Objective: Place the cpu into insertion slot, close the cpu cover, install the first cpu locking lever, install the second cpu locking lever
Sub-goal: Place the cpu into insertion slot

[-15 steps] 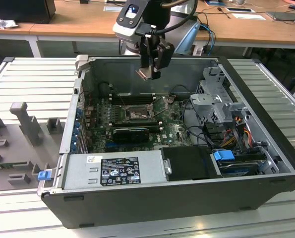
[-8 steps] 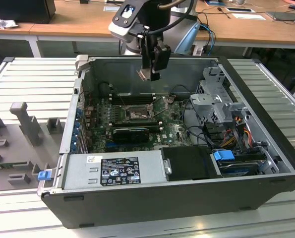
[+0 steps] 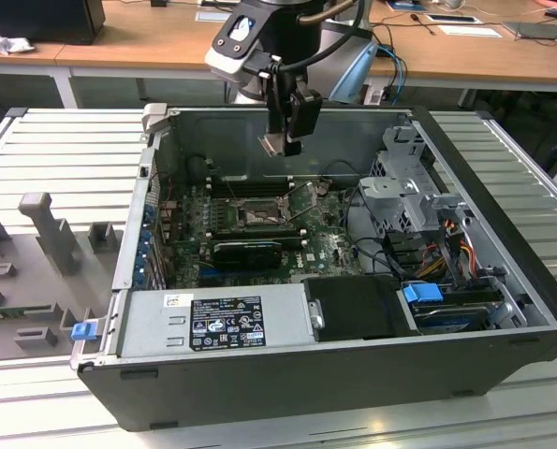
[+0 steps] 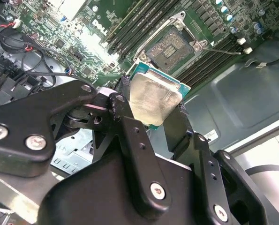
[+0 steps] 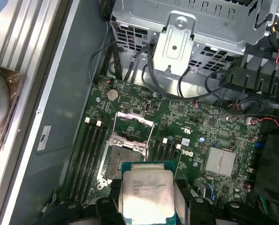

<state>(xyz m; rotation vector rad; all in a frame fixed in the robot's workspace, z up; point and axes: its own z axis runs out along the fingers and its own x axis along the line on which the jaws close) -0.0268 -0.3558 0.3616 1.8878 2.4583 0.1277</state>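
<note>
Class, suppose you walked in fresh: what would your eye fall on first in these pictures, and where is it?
First, the cpu, a pale silvery square gripped between the arm's black jaws over the open computer case. Next, the insertion slot, which lies uncovered on the green motherboard inside the case, with the chip not yet in it.

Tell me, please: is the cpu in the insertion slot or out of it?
Out. The gripper holds the cpu in the air, apart from the insertion slot, which lies open and empty.
</note>
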